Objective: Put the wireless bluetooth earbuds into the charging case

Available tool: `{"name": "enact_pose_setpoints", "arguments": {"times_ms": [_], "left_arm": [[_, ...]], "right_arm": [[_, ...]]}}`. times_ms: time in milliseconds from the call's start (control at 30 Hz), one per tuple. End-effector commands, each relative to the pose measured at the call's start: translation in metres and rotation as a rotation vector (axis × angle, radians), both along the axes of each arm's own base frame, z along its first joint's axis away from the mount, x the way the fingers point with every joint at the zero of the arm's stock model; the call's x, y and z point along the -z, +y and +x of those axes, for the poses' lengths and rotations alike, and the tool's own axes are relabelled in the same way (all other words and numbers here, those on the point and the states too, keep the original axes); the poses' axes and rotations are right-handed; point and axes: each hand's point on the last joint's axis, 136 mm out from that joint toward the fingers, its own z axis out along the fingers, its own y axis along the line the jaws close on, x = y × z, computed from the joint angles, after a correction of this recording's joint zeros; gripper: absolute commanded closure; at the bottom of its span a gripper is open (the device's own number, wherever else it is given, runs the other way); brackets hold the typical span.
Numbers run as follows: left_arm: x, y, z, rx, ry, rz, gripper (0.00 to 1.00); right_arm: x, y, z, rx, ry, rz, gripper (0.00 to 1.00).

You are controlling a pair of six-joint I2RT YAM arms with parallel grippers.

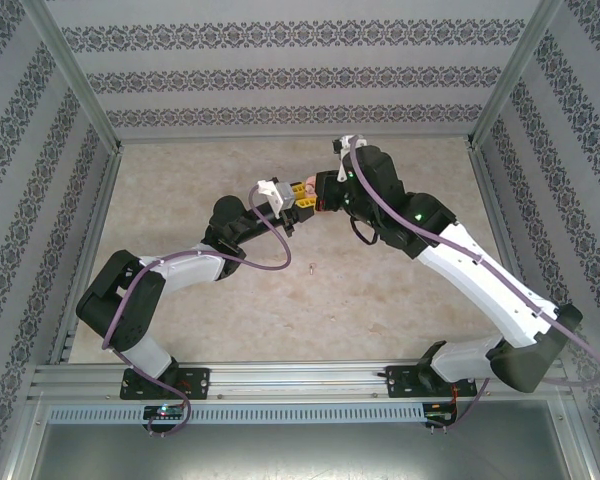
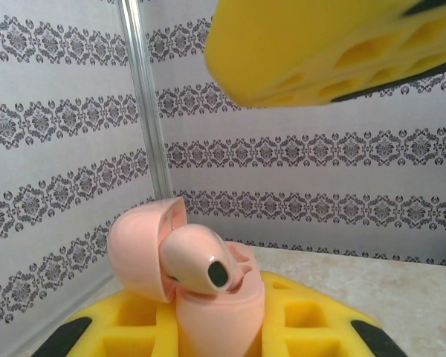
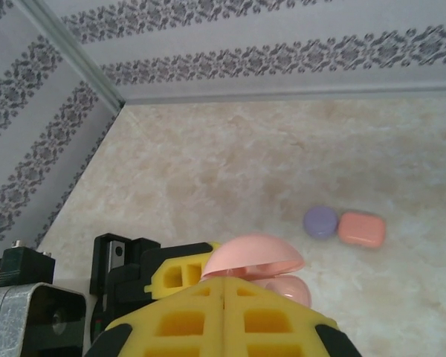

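- The pale salmon earbud (image 2: 197,268) lies tilted in the mouth of the open charging case (image 2: 223,309), its dark-tipped end facing four o'clock; it looks only partly seated, so a press down seems due.
- The lid (image 2: 137,253) is thrown back at nine o'clock of the bud; this leaves the well open from above.
- The left claw (image 2: 219,338) pinches the case body between its yellow fingers and holds it upright above the counter (image 3: 208,163); probably this offers the opening to the other arm.
- The right claw (image 3: 223,297) has its fingers pressed together, with nothing visible between them; in the left wrist view one finger hangs at one o'clock of the bud, apart from it.
- A purple case (image 3: 321,222) and a coral case (image 3: 361,228) lie shut, just beside each other, at two o'clock of the held lid; their contents are hidden.
- A small speck (image 1: 310,267) lies at six o'clock of the meeting claws; it is too small to tell what it is.
- The bud's stem and the case's inner wells are hidden; no second bud can be made out.
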Motion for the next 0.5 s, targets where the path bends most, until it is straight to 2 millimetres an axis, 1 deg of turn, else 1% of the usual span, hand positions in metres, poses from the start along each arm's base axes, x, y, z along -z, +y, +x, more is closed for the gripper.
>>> {"name": "enact_pose_setpoints", "arguments": {"times_ms": [0,200,333,467], "left_arm": [[-0.012,-0.007,-0.004,0.035,-0.043,-0.002,1.00],[-0.013,-0.007,-0.005,0.039,-0.044,-0.005,1.00],[-0.014,-0.006,-0.006,0.040,-0.047,-0.006,1.00],[-0.015,-0.006,-0.006,0.038,-0.048,-0.007,1.00]], "right_arm": [[-0.012,0.012,-0.002,-0.054,0.022,0.068,1.00],[-0.012,0.029,0.001,-0.102,0.058,0.141,1.00],[-0.010,0.034,0.004,-0.109,0.072,0.154,1.00],[-0.006,0.035,0.009,-0.100,0.081,0.151,1.00]]}}
